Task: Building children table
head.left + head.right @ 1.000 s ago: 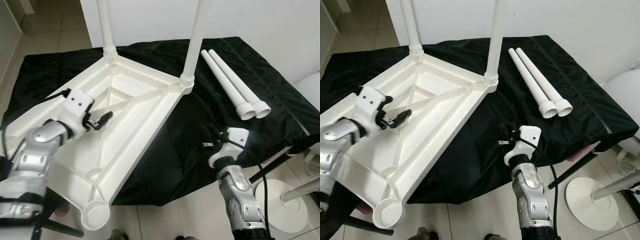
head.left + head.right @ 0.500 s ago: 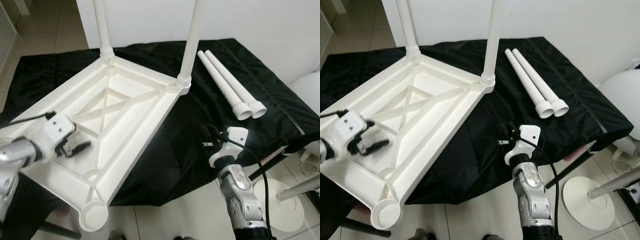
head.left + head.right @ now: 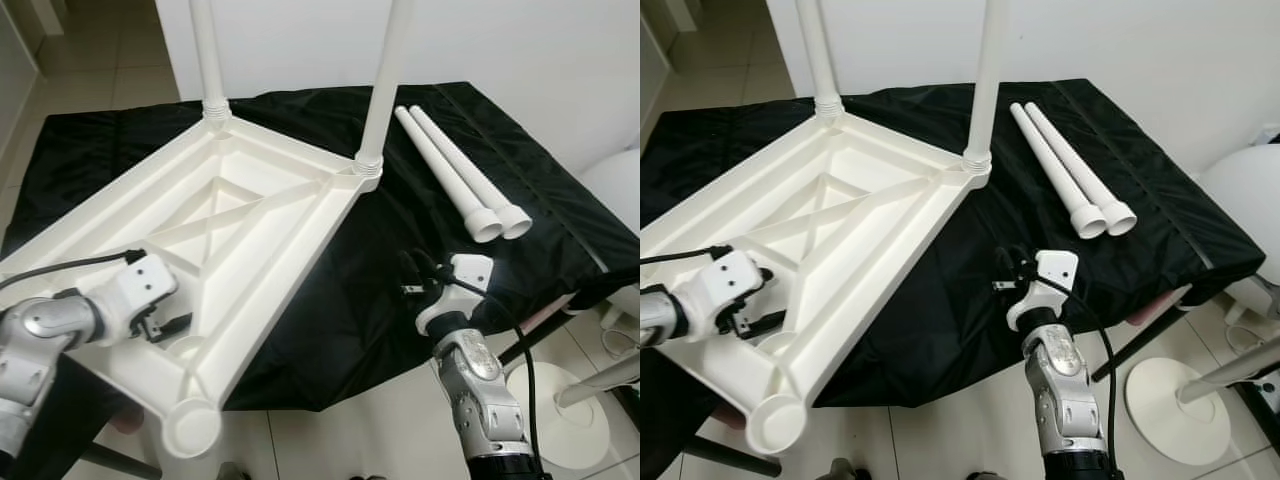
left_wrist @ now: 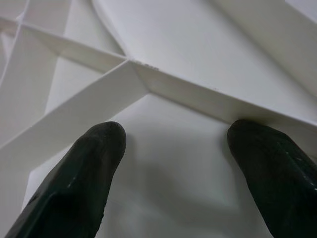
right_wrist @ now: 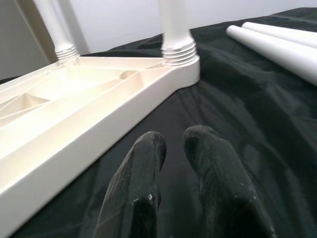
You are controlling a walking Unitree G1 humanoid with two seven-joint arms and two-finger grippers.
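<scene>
In the left eye view we see the white tabletop (image 3: 230,230) lying upside down on a black cloth (image 3: 400,250), with two legs (image 3: 385,80) already standing up at its far corners. Our left gripper (image 3: 170,325) is inside the near end of the tabletop, close to the open corner socket (image 3: 190,428). Our right gripper (image 3: 415,275) hovers over the cloth, beside the right edge of the tabletop. Two loose legs (image 3: 460,172) lie side by side further right on the cloth.

In the left wrist view the fingers (image 4: 84,173) are wide apart and hold nothing; a rib (image 4: 198,96) crosses just ahead of them.

In the right wrist view the fingers (image 5: 143,183) are almost closed, empty, above the cloth.
</scene>
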